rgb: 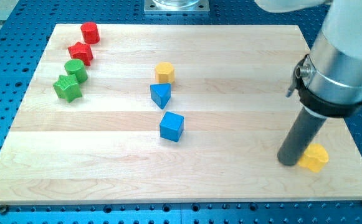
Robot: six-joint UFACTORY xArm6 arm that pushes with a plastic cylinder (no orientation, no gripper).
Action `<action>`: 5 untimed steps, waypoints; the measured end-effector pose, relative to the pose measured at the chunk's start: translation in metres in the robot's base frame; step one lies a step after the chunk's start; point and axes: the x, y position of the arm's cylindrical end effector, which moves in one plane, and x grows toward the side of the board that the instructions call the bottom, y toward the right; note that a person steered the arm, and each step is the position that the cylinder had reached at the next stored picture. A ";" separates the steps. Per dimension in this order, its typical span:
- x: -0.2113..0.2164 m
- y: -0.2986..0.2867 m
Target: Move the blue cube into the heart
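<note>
Camera view: blue cube [172, 126] at frame centre, well apart from yellow heart [314, 157] at lower right. Tip [288, 162] touching heart's left side, far from cube. No fingers, bare rod. Push not yet begun.

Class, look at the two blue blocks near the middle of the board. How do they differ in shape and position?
Shape: the blue cube shows square faces, while the blue triangular block has a three-sided top. Position: the blue cube lies nearer the view's bottom; the blue triangular block sits above it, just below the yellow block. Both are the same blue, and both are far from my tip.
</note>
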 end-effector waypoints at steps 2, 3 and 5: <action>-0.007 -0.249; -0.052 -0.280; -0.075 -0.180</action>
